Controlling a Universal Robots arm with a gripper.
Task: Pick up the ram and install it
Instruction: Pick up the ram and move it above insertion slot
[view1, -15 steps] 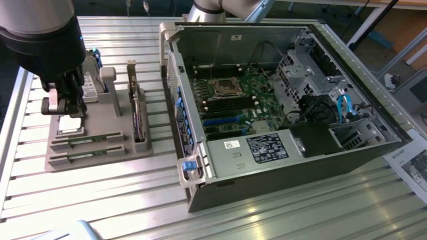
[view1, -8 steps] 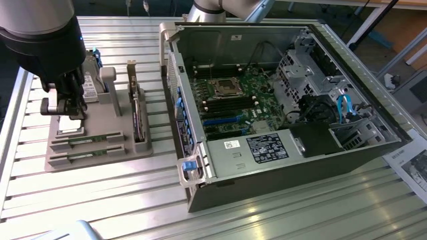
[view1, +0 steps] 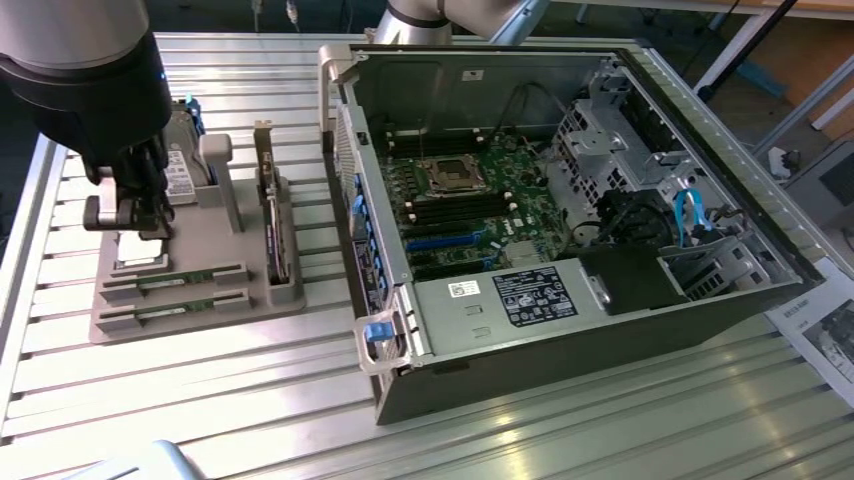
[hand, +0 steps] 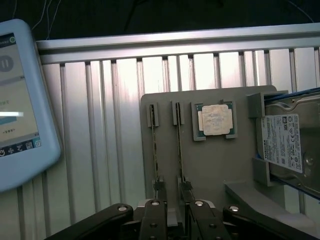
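Hovering over gray holder (hand: 215, 170) with gripper (hand: 176, 205) partly open, gripping nothing. Lined up along ram (hand: 181, 155), parked on edge in holder slot beside twin stick (hand: 155, 155), flat faces exposed, likely for pinching. Just beside open case (view1: 441, 70) on exterior view's right.

Bare tabletop (view1: 200, 400) lies open in front of the gray holder (view1: 267, 300) and in the narrow strip between it and the open-sided computer case (view1: 561, 350). On the holder, the upright expansion card (view1: 278, 235) and hard drive (hand: 282, 145) stand beside the edge-standing ram sticks (view1: 174, 283). Inside the case, cables (view1: 687, 215), the drive cage (view1: 601, 140) and the power supply (view1: 467, 320) crowd the motherboard (view1: 461, 215).
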